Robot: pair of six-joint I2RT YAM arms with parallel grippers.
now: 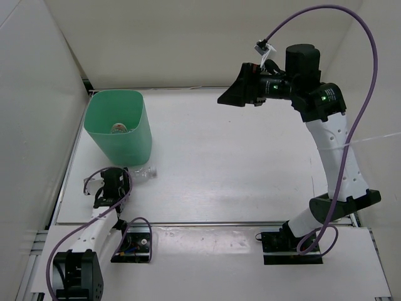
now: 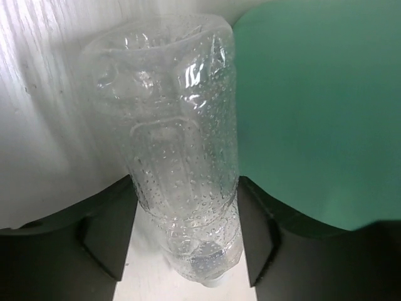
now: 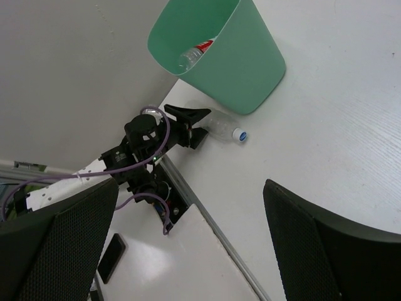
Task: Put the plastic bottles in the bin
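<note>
The mint-green, tapered plastic bin (image 1: 125,147) stood at the far left of the white table (image 1: 250,175), with a red-labelled clear bottle (image 3: 195,51) inside. A clear, ribbed plastic bottle (image 1: 144,172) lay on its side just beside the bin's base, between the left gripper's (image 2: 185,185) fingers. The right gripper (image 1: 233,94) hung raised, well apart, jaws spread wide.

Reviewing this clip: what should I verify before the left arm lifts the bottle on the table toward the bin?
1. The clear bottle lies between the fingers of the left hand: ok.
2. Grip firm enough to lift: cannot tell.
3. The bin stands upright, right beside that bottle: ok.
4. Room left in the bin, with one red-labelled bottle inside: ok.
5. The right hand is open, empty and away from the bin: ok.
</note>
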